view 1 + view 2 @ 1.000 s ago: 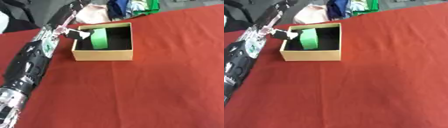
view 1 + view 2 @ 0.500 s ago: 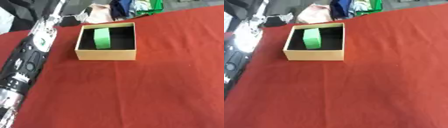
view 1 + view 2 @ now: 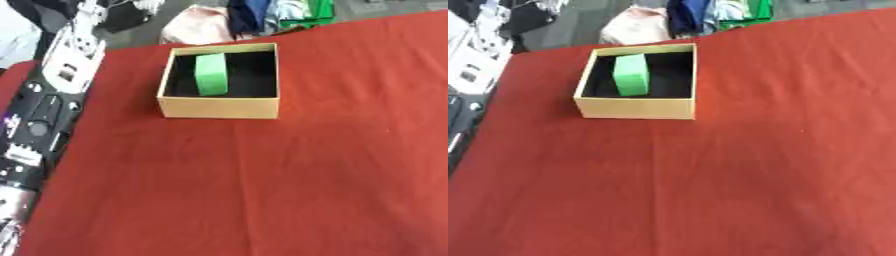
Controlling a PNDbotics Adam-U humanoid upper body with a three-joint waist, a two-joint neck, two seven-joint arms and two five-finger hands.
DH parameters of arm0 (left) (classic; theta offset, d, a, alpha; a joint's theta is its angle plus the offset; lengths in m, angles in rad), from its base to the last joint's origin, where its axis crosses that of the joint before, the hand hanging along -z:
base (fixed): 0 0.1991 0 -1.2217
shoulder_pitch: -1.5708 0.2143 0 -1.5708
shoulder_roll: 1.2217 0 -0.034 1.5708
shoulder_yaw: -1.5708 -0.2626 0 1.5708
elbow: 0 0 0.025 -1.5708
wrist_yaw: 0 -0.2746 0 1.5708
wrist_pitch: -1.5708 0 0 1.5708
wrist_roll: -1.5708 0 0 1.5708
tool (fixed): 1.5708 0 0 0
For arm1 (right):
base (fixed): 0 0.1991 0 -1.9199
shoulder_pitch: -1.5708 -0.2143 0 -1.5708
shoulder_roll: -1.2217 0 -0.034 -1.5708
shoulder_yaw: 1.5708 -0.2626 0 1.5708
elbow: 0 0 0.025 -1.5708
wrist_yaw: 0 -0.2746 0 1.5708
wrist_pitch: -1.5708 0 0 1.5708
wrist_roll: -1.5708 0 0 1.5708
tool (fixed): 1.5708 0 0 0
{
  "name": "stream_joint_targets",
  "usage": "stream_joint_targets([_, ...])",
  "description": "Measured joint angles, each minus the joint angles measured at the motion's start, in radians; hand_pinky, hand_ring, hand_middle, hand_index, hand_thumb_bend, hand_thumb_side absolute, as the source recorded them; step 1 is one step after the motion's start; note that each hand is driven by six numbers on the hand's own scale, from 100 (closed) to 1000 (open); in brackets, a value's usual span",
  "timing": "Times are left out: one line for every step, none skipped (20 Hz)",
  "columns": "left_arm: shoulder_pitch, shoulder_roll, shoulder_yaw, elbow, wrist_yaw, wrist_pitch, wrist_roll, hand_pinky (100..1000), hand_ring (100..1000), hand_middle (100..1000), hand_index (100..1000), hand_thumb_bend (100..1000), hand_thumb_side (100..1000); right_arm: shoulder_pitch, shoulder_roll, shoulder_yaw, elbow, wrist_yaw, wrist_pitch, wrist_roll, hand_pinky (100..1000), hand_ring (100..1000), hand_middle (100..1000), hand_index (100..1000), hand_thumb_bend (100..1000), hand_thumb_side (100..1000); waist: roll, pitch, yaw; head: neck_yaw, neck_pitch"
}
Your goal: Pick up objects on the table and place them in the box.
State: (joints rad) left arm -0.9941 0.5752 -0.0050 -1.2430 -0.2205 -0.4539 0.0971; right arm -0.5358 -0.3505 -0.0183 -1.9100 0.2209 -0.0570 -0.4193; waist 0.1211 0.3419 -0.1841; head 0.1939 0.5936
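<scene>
Near table [image 3: 289,190] far-left corner, box [image 3: 219,106] held green block [image 3: 211,74]; left arm [image 3: 52,95] alongside, hand state unclear.

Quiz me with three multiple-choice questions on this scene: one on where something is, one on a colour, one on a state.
1. Where is the green block?
A. On the red cloth beside the box
B. Inside the box
C. In the robot's hand

2. What colour is the table cover?
A. Red
B. Blue
C. White

3. What state is the box in?
A. Shut with a lid
B. Tipped on its side
C. Open at the top, upright

Answers: 1 B, the block stands on the box's dark floor between its walls. 2 A, red cloth fills the table. 3 C, the box has no lid on it and its inside shows from above.
</scene>
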Motion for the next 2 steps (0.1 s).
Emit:
stream_joint_targets([0.019,0.011,0.002,-0.046,0.034,0.01,0.006,788,800,831,995,292,313,0.0,0.0,-0.001,0.0,0.004,0.0,0.0,653,636,652,802,100,431,-0.005,-0.002,0.008,-0.004,0.003])
stream_joint_targets([0.042,0.023,0.005,-0.094,0.066,0.02,0.015,786,797,828,992,282,312,0.0,0.0,-0.002,0.0,0.008,0.0,-0.001,653,636,653,802,100,430,-0.01,-0.004,0.017,-0.008,0.004])
